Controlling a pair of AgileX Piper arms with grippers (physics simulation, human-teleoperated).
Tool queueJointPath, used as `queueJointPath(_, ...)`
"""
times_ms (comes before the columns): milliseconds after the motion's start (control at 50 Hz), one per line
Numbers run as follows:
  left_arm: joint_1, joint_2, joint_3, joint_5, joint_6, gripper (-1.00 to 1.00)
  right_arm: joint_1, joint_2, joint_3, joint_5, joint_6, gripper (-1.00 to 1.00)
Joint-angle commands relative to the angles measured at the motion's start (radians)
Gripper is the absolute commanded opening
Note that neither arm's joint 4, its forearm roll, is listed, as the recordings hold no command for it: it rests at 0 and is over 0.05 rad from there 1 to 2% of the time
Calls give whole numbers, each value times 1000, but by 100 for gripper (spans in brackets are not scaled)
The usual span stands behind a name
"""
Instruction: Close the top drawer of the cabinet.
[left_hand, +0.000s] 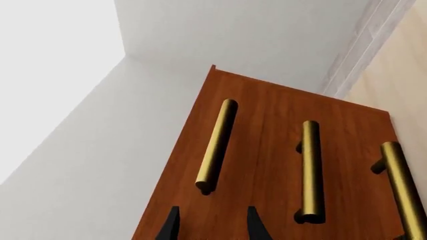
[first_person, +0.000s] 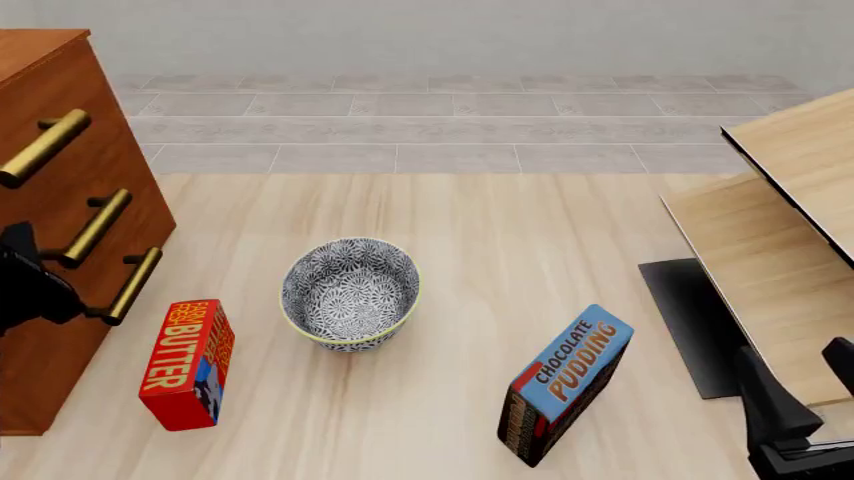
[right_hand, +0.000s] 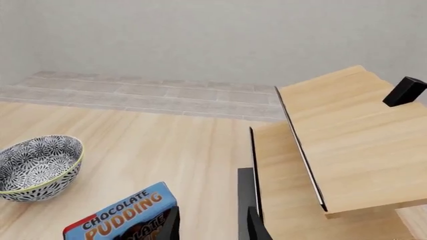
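The cabinet (first_person: 54, 370) stands at the left edge of the front view, reddish-brown with three brass bar handles. The top drawer (first_person: 96, 100) carries the highest handle (first_person: 43, 148). I cannot tell from here how far it stands out. My left gripper (first_person: 40, 290) is right in front of the cabinet, level with the lower handles. In the left wrist view its gripper (left_hand: 213, 227) is open and empty, and points at the cabinet front just below the top drawer's handle (left_hand: 217, 145). My right gripper (first_person: 787, 420) is open and empty at the front right.
A patterned bowl (first_person: 350, 292) sits mid-table. A red butter box (first_person: 187, 363) stands next to the cabinet. A blue chocolate pudding box (first_person: 566, 385) stands front right and shows before the right gripper (right_hand: 212, 227). Pale wood panels (first_person: 787, 230) and a black slab (first_person: 687, 320) fill the right.
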Motion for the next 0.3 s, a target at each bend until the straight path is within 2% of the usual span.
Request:
queueJointPath(20,60,14,-2,0,-2,100,1,0,0,1,2,100)
queueJointPath(180,76,15,-7,0,-5,100,0,0,0,0,0,100)
queueJointPath(300,121,14,-14,0,-24,100,1,0,0,0,-1,100)
